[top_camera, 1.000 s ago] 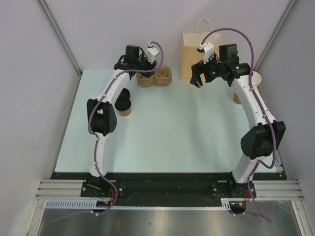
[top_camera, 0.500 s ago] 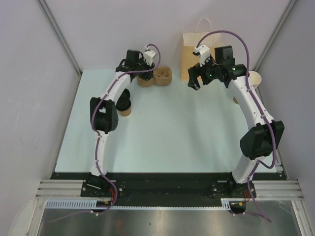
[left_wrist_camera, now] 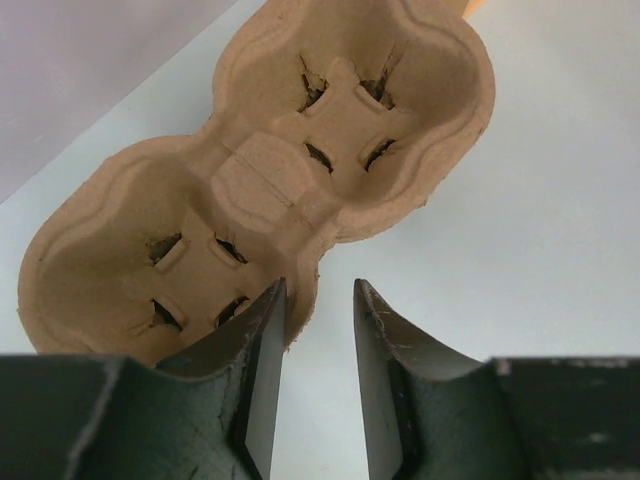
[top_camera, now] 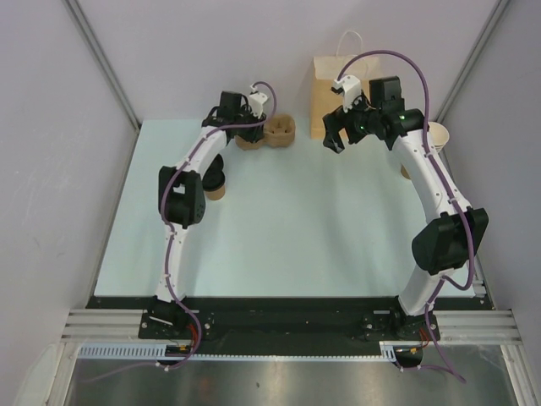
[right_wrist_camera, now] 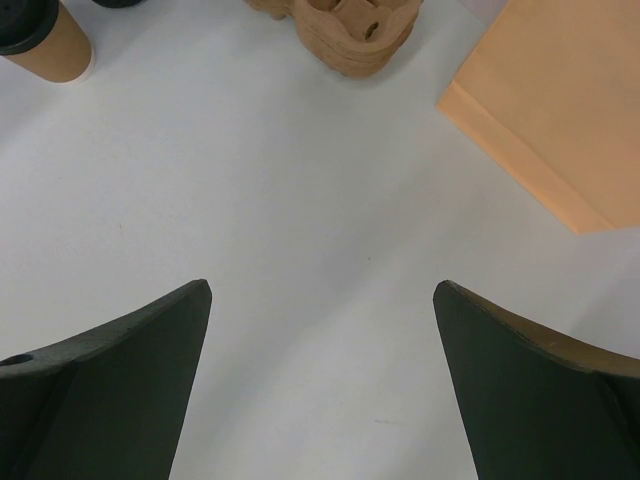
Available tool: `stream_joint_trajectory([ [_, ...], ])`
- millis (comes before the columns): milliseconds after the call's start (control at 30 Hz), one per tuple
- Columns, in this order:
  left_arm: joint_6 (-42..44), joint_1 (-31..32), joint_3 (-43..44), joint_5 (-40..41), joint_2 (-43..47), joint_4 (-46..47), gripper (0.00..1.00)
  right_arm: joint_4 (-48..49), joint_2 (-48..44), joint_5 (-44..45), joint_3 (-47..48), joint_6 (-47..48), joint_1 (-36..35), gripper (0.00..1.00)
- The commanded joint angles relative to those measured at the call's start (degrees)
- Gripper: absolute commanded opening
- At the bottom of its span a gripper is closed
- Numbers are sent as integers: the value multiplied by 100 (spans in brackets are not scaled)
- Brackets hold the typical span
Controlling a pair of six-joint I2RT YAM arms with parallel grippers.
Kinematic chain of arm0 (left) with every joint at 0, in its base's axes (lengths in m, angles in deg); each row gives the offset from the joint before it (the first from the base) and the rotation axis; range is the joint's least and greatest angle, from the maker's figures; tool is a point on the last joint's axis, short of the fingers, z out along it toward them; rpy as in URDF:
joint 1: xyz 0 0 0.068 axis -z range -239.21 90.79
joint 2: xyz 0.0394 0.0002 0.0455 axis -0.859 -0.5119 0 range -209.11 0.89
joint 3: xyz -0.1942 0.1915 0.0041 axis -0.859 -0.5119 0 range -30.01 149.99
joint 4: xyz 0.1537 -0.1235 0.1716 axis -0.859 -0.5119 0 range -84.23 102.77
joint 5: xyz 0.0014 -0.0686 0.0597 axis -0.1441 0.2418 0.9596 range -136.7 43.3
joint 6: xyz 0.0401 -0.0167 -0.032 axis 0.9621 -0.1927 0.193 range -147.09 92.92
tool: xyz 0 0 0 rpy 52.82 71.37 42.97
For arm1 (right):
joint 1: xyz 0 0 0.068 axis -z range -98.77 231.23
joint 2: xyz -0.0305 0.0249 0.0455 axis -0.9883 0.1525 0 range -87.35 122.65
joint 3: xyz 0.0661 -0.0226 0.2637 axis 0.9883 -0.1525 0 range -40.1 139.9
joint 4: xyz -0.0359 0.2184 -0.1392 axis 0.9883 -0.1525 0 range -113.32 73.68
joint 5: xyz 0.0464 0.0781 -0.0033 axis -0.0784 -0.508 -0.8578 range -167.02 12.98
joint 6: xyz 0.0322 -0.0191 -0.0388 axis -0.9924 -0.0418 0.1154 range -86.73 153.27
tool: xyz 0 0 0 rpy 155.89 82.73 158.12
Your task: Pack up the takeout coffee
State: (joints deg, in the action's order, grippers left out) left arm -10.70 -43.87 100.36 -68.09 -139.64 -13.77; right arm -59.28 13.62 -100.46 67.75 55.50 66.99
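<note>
The left claw [left_wrist_camera: 318,292] hangs low over the pulp tray [left_wrist_camera: 350,130], its 2 fingers [left_wrist_camera: 262,350] a narrow gap apart and clamped on nothing. The tray's near rim, by the waist between its 2 wells, sits right at the tips, and bare table [left_wrist_camera: 520,250] shows through the gap. Both wells are empty.

The right claw [right_wrist_camera: 320,300] is spread as wide as it goes above bare table, holding nothing. The brown paper bag [right_wrist_camera: 540,110] stands just beyond it to the right, and the tray lies farther off to the left.

The takeout coffee [right_wrist_camera: 58,52] stands upright on the left side of the table, nearer than the tray and well apart from both claws. Its black lid [right_wrist_camera: 25,25] is already seated. From overhead the left arm partly hides it.

Judging by looks, the cup is light and thin-walled, so a hard squeeze would dent it and could pop the lid. Whether it holds liquid cannot be told, so it is best kept upright. The safest hold is probably around the paper body just under the lid, where the rolled rim stiffens the wall and the taper stops it slipping down. The glossy lid itself looks like a poor place to pinch.
</note>
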Motion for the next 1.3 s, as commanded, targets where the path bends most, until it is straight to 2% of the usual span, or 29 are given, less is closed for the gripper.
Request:
stream_joint_trajectory([
  [0,-188,-74,252,-76,-54,229,34,60,81,33,236,61,-26,100],
  [100,-241,-92,252,-129,-27,272,29,60,98,15,236,53,-44,100],
  [333,-329,-92,252,-269,43,334,31,60,160,15,298,53,-79,100],
  [533,-320,-92,279,-269,-27,308,22,60,169,50,324,70,-97,100],
  [767,-302,-92,305,-261,-80,290,19,51,221,77,394,96,-105,100],
  [933,-320,-92,314,-252,-124,299,23,42,248,94,429,114,-97,100],
  [1100,-346,-92,332,-270,-133,308,20,42,265,103,456,114,-105,100],
  [1267,-442,-92,340,-375,-80,343,6,51,292,94,465,96,-105,100],
])
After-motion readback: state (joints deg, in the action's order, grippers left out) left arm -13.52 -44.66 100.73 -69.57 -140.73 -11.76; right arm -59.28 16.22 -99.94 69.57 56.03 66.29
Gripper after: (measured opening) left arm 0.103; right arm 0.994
